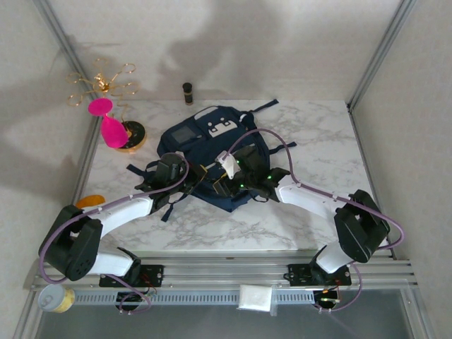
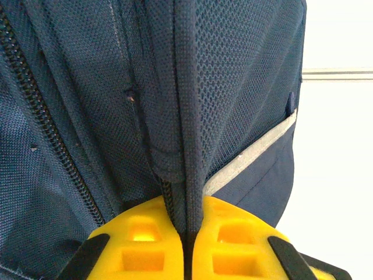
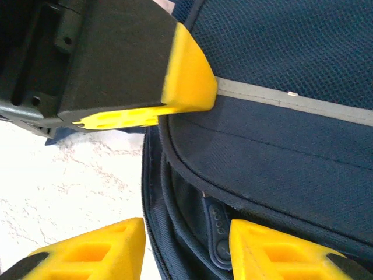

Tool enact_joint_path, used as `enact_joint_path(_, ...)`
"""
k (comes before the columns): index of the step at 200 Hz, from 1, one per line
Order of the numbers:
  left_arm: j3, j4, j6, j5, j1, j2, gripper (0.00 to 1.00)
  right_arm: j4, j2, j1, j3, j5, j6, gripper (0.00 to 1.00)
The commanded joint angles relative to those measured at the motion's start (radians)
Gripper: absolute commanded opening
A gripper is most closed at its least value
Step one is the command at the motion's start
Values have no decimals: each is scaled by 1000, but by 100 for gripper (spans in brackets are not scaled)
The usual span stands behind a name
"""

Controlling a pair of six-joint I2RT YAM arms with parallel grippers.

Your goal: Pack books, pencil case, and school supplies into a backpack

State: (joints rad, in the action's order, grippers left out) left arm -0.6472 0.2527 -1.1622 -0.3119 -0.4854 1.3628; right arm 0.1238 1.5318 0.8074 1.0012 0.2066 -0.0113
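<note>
The navy-blue backpack (image 1: pixel 201 134) lies in the middle of the marble table, grey square panel up. My left gripper (image 2: pixel 187 236) is shut on a raised fold of the backpack's mesh fabric (image 2: pixel 186 116) beside a zip line; in the top view it sits at the bag's near edge (image 1: pixel 196 171). My right gripper (image 3: pixel 186 248) is open at the bag's zip opening, with a dark rubber zip pull (image 3: pixel 215 239) just inside its right finger (image 3: pixel 274 251). The left gripper's yellow fingertip (image 3: pixel 186 70) shows above it. The books are out of view.
A gold wire stand with a pink object (image 1: pixel 109 127) stands at the back left, and a small dark bottle (image 1: pixel 187 92) behind the bag. An orange thing (image 1: pixel 90 201) lies at the left edge. Metal frame posts line both sides.
</note>
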Motion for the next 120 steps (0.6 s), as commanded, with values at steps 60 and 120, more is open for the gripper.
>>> enact_joint_path(60, -46, 52, 4, 19, -2, 4, 0, 56, 75, -1, 85, -121, -39, 40)
enact_joint_path(120, -58, 54, 1, 15, -2, 12, 0, 44, 80, 0, 63, -110, -88, 41)
